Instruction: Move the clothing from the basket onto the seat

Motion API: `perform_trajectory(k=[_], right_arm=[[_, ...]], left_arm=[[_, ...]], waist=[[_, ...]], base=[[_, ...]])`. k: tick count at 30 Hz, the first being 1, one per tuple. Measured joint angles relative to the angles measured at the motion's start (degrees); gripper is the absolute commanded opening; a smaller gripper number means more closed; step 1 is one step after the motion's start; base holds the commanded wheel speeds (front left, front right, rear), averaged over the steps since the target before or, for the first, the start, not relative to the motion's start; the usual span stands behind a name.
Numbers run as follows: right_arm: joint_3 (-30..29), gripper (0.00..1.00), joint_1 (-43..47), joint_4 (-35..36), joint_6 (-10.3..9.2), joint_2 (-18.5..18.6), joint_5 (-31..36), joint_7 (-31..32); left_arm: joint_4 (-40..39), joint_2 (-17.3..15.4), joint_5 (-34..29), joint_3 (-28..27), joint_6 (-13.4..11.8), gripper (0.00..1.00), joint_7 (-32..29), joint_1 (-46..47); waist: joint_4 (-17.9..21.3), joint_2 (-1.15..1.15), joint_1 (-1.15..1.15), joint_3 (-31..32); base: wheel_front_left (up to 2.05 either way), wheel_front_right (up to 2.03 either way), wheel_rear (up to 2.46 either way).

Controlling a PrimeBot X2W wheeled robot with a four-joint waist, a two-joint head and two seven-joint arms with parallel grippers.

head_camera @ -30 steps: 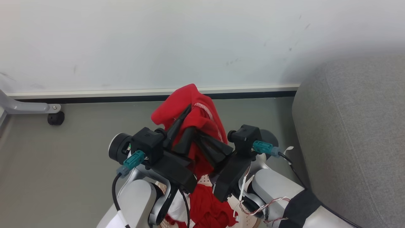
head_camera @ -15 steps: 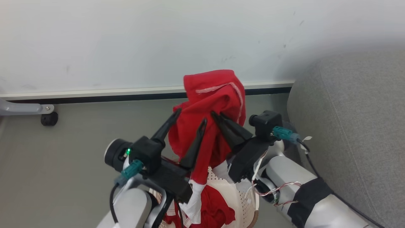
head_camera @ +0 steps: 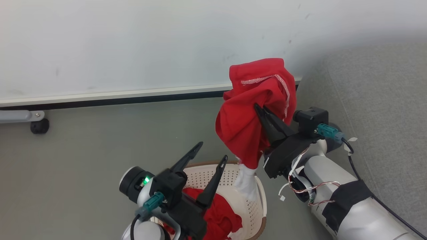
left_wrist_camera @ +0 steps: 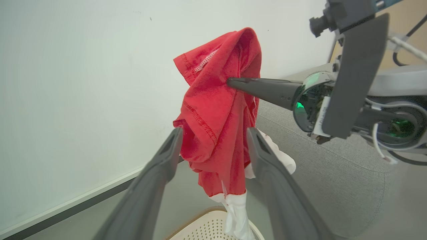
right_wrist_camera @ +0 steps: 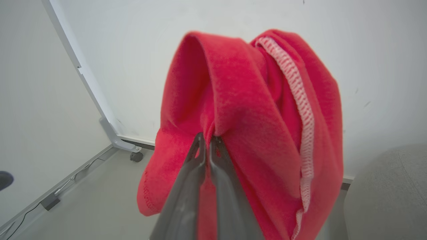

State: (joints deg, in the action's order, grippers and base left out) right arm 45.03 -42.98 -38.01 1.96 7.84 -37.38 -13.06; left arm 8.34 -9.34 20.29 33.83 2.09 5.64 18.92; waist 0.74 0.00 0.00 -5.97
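Note:
A red garment with white trim (head_camera: 245, 126) hangs in the air from my right gripper (head_camera: 257, 106), which is shut on a fold of it, above the basket's far edge and left of the grey seat (head_camera: 383, 113). In the right wrist view the shut fingertips (right_wrist_camera: 206, 140) pinch the red cloth (right_wrist_camera: 260, 113). My left gripper (head_camera: 213, 150) stands open and holds nothing, well above the cream basket (head_camera: 260, 196), where more red clothing (head_camera: 218, 213) lies. In the left wrist view the garment (left_wrist_camera: 213, 113) hangs just beyond the open fingers (left_wrist_camera: 166, 156).
A white wall with a dark skirting runs along the back. A grey frame leg with a black castor (head_camera: 39, 126) stands at the far left on the grey floor. The seat (right_wrist_camera: 390, 190) rises close on the right.
My left gripper has opened, let go of the garment and dropped back over the basket. The right gripper has carried the garment right toward the seat. The camera has shifted.

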Motion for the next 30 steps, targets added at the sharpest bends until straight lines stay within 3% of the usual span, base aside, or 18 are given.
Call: perform_trajectory(k=[15,30], right_arm=[[-2.07,0.00,0.19,0.21,-0.98,0.68,-0.45,-0.73],[-5.48,0.00,2.85,1.15,-2.80,1.69,-1.52,-1.18]], left_arm=[[-1.92,-1.81,-1.56,1.62,0.42,1.00,-1.25,-2.01],[-4.32,-3.48,-2.37,2.12,0.44,1.00,-2.68,-2.66]], waist=[[5.21,0.00,0.00,-1.45],[13.79,0.00,0.00,-4.13]], base=[[0.00,0.00,0.00],[0.00,0.00,0.00]])
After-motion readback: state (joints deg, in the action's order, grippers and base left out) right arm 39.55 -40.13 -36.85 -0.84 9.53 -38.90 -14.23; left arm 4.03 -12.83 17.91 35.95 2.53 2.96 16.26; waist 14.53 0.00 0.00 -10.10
